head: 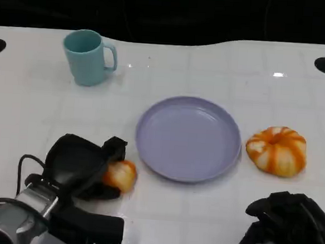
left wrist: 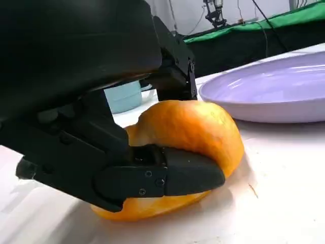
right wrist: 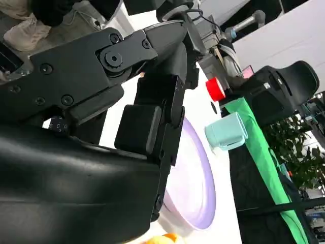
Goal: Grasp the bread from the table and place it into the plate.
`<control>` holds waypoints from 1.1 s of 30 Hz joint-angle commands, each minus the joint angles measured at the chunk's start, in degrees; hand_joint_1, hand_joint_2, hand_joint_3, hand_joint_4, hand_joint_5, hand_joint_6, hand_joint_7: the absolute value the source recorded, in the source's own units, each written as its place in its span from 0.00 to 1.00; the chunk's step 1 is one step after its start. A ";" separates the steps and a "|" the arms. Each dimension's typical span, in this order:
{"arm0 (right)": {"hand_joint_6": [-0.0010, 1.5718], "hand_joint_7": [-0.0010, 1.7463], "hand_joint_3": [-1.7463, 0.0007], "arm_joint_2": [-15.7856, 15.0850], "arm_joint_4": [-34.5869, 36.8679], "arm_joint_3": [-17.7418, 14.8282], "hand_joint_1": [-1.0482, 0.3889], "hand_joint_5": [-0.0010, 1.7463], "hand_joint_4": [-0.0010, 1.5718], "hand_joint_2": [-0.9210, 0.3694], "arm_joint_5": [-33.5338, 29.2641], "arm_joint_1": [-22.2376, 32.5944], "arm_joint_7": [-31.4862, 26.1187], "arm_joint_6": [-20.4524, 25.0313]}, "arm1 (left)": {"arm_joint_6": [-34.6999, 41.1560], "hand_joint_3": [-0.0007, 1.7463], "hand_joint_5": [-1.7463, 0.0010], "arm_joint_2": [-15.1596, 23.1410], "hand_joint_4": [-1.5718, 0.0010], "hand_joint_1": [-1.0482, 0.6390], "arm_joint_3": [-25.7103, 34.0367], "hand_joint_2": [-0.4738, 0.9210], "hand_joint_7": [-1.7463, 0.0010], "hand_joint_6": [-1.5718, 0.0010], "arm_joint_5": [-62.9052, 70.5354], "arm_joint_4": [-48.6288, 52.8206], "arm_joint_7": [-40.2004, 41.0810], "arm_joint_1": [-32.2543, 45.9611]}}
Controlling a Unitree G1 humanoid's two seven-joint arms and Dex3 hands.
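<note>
Left hand grips bread on bench beside plate; right hand curled, holding nothing.

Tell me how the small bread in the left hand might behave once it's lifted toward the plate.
The bread looks glossy and rounded, so it may slip or turn between the left hand's fingers. It is probably light for its size. The fingers wrap its sides, so a gentle grip seems enough.

Head view, lower left of frame: left robot hand covers most of the bread; only an orange end shows. Lower right: right robot hand cut by frame edge. Right wrist view: plate partly hidden behind fingers.
</note>
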 commanded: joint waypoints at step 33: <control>1.00 0.06 1.00 -0.43 1.83 -0.39 0.22 0.18 1.00 0.13 0.04 -1.29 0.04 -0.47 | -7.21 0.89 0.00 -4.41 0.00 0.13 7.54 0.85 0.00 0.00 -8.51 1.23 13.92 -5.65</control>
